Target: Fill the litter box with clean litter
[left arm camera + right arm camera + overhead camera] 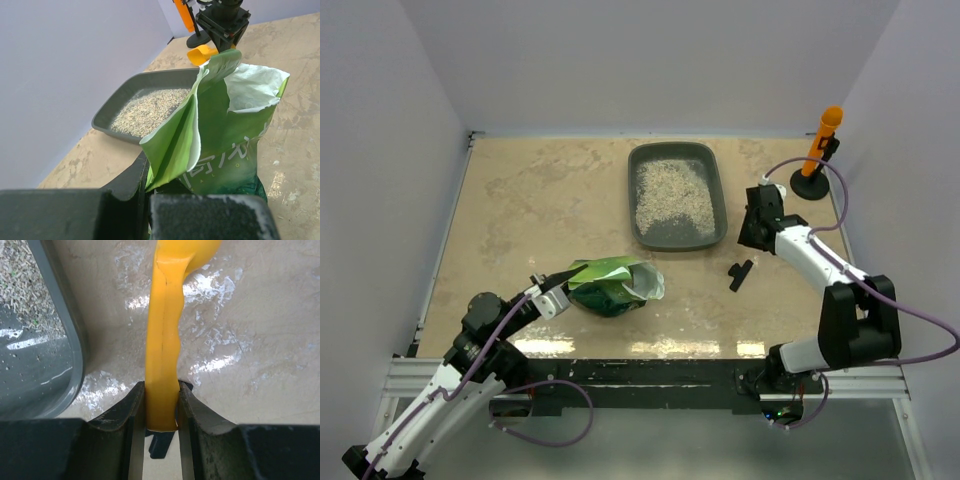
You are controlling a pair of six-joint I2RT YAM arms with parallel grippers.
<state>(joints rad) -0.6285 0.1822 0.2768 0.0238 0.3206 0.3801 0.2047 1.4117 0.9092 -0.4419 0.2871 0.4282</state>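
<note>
Beside the litter box [678, 195], the right gripper [161, 407] clamps a yellow scoop [162, 347]. Nearer than the box, the left gripper [563, 282] pinches the green bag [613, 285]. Clean litter [674, 193] covers most of the box's floor; a tipped bag could spill onto the table [540, 200].

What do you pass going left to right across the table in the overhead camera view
Left gripper → green bag → litter box → small black piece → right gripper → orange tool on its black stand.
</note>
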